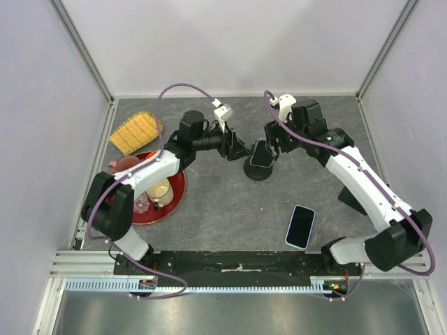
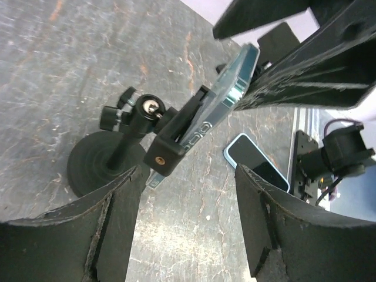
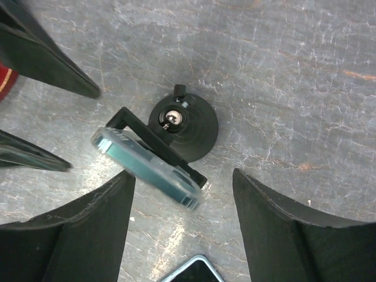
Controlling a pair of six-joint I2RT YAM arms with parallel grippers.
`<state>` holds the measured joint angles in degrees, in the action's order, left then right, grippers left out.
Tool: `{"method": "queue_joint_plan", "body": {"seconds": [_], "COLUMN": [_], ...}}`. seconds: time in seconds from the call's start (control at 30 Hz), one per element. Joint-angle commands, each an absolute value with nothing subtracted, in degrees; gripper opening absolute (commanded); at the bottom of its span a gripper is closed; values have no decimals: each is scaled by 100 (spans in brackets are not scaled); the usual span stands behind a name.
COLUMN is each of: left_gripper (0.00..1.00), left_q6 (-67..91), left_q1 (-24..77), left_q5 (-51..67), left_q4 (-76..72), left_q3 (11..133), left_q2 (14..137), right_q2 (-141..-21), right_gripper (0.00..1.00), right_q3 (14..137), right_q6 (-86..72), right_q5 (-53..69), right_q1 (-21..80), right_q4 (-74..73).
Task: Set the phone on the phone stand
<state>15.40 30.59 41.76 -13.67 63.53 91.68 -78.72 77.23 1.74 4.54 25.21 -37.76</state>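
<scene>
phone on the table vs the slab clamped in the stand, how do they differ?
Pose: the phone lies flat, screen up, on the table; the slab sits tilted in the clamp of the stand.
Place: the phone is by the right arm's base, clear of both grippers; the slab is mid-table between the open left gripper and right gripper.
Edge: phone pale blue, slab teal.
Shared: both thin, round-cornered, dark-faced.

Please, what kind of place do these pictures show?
Probably a robot test cell in a lab, not a home: white walls on metal posts enclose a grey table, and a left arm and right arm are bolted to a rail.
</scene>
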Motion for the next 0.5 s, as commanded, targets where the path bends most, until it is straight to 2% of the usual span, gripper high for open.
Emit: {"method": "queue_joint_plan", "body": {"seconds": [0.0,0.07,0.13,0.17,0.2,0.47], "left_gripper": [71,71,71,71,71,66], "left_q6": [949,967,844,765,643,-298], "left_q1": [3252,3261,3305,3322,3348,3384], "left_q5": [4615,4614,4597,4597,4544,4482], "left_q4": [-1977,-2109,-2127,-2136,-2171,-2268], "left_q3": [6381,6293,6258,6249,6223,6223], "left_q2": [9378,9430,9457,9457,9483,9721], "right_q2": [-7497,-7375,-7208,-7155,-7128,-6953], "right_gripper": [76,85,87,94,98,98], "right_q3": [7577,7419,7191,7120,7058,6838], "right_q6": [71,18,-272,-351,-482,-501], "right_q5": [720,808,861,879,966,897], "right_q1": [2505,2505,2505,2505,2496,2505], "right_q4": [-3463,-3350,-3095,-3007,-2936,-2847]}}
